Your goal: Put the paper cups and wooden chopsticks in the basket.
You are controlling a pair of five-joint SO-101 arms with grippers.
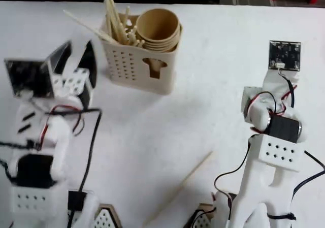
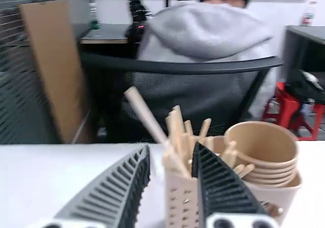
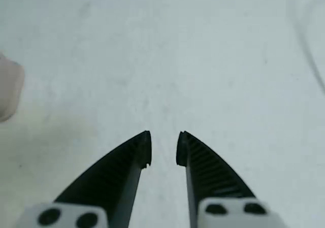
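Several paper cups (image 1: 158,29) sit nested one inside another in the cream basket (image 1: 122,65), which stands at the far side of the white table (image 1: 203,86). Beside the cups, in the same basket, a bundle of wooden chopsticks (image 1: 116,21) stands upright and leans out over the rim at different angles. One more chopstick (image 1: 185,182) lies flat on the table near the front edge, between the bases of the two arms and well apart from the basket. The left gripper (image 1: 76,47) is near the basket on the side of the chopstick bundle, its jaws spread wide and holding nothing. From the left wrist view the left gripper (image 2: 170,154) points towards the basket (image 2: 278,196), and the cups (image 2: 261,147) and the chopsticks (image 2: 175,131) show past its fingers (I cannot tell whether a finger touches the basket wall). The right gripper (image 3: 163,141) hangs over a bare part of the table (image 3: 162,60), its jaws a little parted with nothing between them
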